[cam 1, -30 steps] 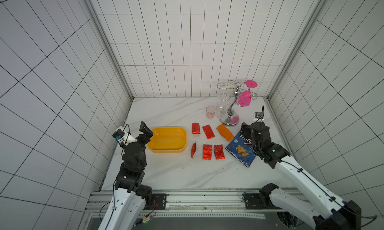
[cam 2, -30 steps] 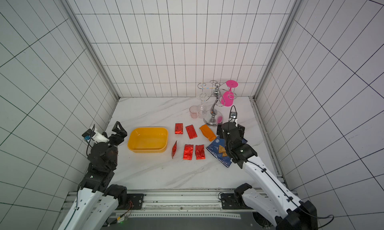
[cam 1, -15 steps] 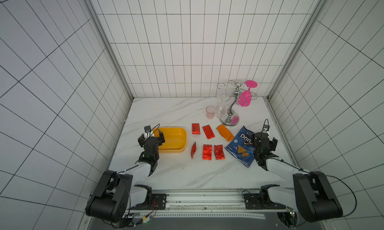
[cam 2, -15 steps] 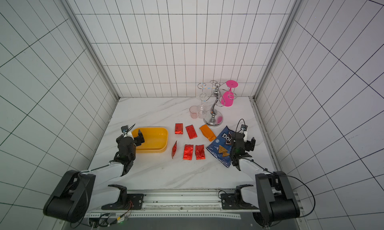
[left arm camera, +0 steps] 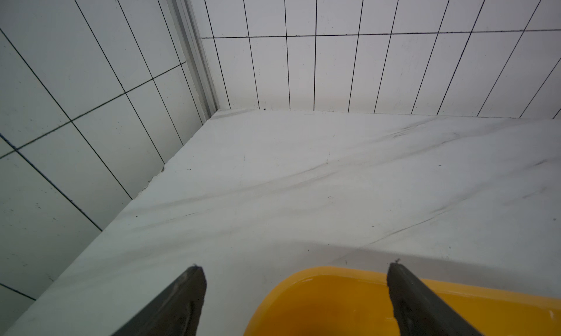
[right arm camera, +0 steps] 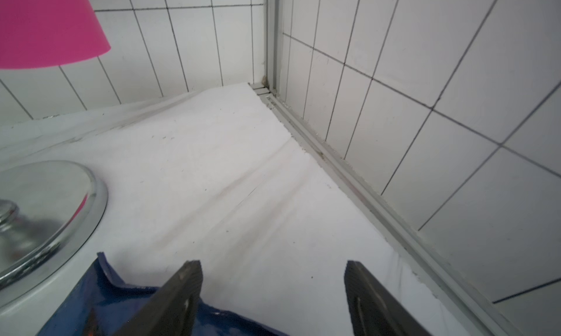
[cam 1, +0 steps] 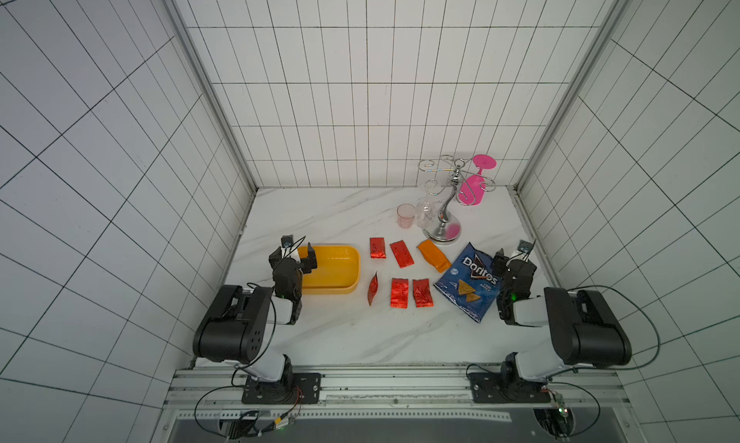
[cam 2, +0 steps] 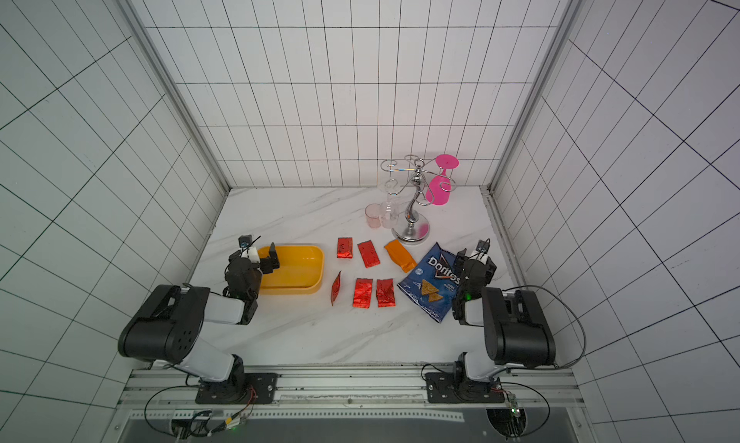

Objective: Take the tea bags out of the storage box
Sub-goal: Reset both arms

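In both top views, six flat foil tea bags, five red and one orange, lie on the marble tabletop beside the shallow yellow plastic storage box. In the left wrist view, the left end effector is spread over the box's corner. In the right wrist view, the right end effector is spread, holding nothing.

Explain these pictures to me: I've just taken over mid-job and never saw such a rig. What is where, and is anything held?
The left arm and right arm are bolted at the front of a marble table. Two pictures look down from overhead, nearly alike; the other two come from a camera on each wrist. On the table: the yellow storage box, which looks empty, six tea bags beside it, five red and one orange, a blue chip bag, a pink cup and a silver glass stand. Both pairs of jaws stand open and hold nothing: the left astride the box's end, the right by the chip bag.
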Action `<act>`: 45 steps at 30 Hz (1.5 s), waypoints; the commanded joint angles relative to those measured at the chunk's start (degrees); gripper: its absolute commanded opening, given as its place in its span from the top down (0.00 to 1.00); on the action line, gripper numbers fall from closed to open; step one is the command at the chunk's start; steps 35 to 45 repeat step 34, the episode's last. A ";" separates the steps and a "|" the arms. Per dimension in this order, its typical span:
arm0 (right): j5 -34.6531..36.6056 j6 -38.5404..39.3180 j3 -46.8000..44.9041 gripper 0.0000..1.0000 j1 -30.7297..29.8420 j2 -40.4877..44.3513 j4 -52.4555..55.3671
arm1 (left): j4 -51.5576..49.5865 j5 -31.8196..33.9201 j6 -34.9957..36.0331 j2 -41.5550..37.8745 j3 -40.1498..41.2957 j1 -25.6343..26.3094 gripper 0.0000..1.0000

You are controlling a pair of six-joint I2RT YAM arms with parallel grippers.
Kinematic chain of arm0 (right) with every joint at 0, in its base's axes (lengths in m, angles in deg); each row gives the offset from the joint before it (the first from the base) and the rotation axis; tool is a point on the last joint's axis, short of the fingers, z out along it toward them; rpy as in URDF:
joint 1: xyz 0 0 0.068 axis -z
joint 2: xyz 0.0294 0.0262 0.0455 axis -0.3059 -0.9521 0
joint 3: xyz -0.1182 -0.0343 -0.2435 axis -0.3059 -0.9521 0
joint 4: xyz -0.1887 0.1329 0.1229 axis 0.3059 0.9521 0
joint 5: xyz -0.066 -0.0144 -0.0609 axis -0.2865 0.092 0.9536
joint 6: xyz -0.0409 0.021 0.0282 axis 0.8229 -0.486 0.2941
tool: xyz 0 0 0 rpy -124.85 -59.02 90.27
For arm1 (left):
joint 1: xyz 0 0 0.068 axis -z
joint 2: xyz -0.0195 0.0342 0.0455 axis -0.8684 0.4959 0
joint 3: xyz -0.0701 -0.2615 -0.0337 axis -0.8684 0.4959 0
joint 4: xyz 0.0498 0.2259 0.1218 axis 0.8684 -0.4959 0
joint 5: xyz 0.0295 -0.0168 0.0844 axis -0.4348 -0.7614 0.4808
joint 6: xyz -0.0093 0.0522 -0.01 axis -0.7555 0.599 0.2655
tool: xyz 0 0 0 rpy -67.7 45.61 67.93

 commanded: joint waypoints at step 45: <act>-7.00 0.95 8.17 0.01 0.98 -0.07 11.36 | -12.28 -5.66 -4.02 -0.27 -8.27 -3.41 0.02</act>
